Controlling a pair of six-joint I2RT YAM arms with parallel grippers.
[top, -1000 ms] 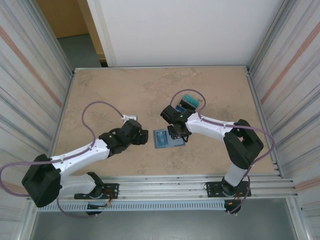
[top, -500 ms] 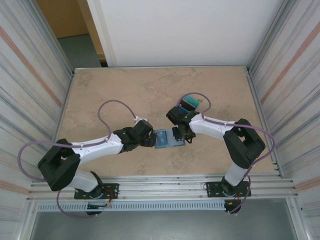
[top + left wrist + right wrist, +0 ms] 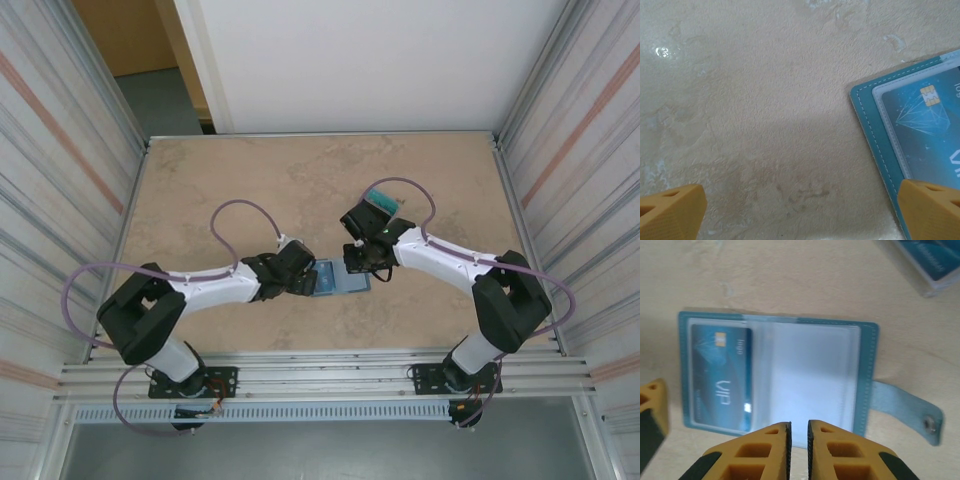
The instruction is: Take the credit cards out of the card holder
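Roughly mid-desk [image 3: 250, 190], lying flat and opened out between the two arms: the card holder [image 3: 338, 281], teal border around, paler two-panel lining facing up. Tucked into the panel on the left arm's side: a blue credit card [image 3: 720, 372] with a gold chip and pale lettering. Other panel pale and see-through. Jutting sideways from the edge beside that see-through panel: the closure tab [image 3: 900, 405], flat on the desk, snap at its end. Apart from the holder, farther back on the desk and just behind the right arm's wrist: the pile of cards [image 3: 380, 203], teal-blue on top.

Left pincer [image 3: 800, 195] released, orange fingers spread wide, low over the desk at the holder's corner. One fingertip [image 3: 930, 205] over the teal border at the card end, the other over bare desk.

Right pincer [image 3: 799, 432] drawn nearly together, only a thin slit left between the fingers, poised at the far edge of the see-through panel. Not clenched on the lining's edge, merely hovering above it.
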